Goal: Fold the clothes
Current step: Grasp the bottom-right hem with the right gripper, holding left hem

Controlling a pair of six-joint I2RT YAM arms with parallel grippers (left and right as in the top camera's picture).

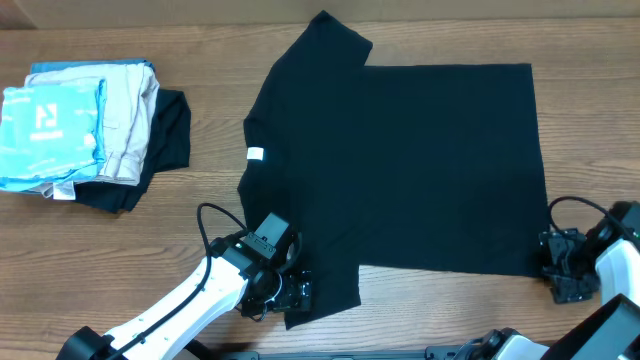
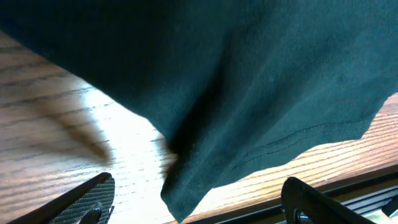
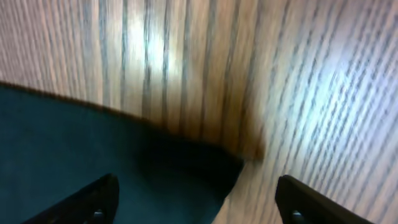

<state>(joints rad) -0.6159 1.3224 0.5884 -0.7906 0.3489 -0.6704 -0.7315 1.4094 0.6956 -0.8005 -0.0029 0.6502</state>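
the black t-shirt (image 1: 420,170) lay spread flat in the middle of the table (image 1: 600,120). at the table's near side, the left gripper (image 1: 292,290) had its 2 fingers wide apart around the sleeve (image 1: 325,285) edge. the right gripper (image 1: 560,265) had its fingers wide apart at the hem corner (image 3: 221,168). if either closed too high, it could miss the thin cloth and the fold would go crooked.

On your right wrist camera, the black T-shirt (image 3: 93,137) fills the lower left, lying on the wooden worktop (image 3: 311,74). Its corner points right and ends between the fingers (image 3: 96,199) of your right tool (image 3: 199,204), nearer the right one. The fingers stand wide apart, the left one over cloth and the right one over bare wood. The wood grain looks slightly blurred.
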